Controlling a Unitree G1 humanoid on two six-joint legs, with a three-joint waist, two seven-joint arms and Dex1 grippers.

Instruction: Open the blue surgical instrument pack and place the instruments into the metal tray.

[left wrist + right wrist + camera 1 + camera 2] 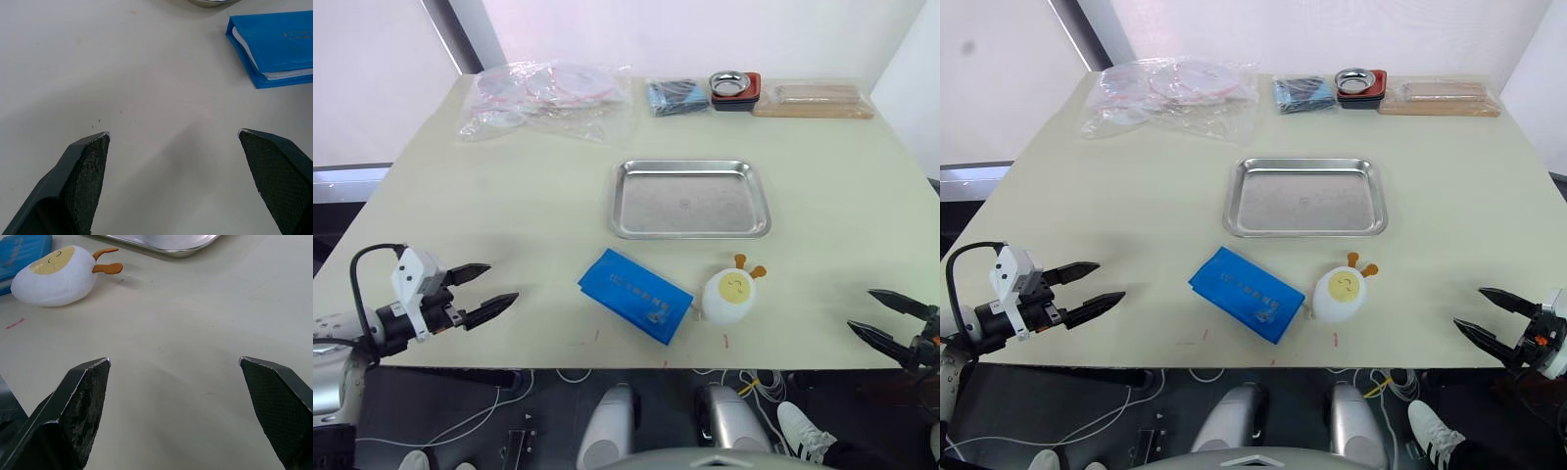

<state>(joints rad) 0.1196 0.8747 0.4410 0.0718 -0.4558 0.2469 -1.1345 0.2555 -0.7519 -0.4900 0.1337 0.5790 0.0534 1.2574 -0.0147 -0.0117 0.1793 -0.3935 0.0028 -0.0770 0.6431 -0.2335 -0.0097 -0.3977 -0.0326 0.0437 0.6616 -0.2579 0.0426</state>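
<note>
The blue surgical instrument pack (635,295) lies folded shut near the table's front edge, its pale lining showing at one side in the left wrist view (279,46). The instruments are hidden. Behind the pack sits the metal tray (689,198), with nothing in it. My left gripper (491,290) stands open over the front left of the table, well left of the pack. At the front right edge my right gripper (876,315) is open too, nothing between its fingers (80,404).
A white egg-shaped toy (730,296) with orange sprouts lies just right of the pack. Along the back edge are clear plastic bags (546,96), a darker blue packet (677,96), a small metal bowl in a red holder (735,88) and a wooden board (814,100).
</note>
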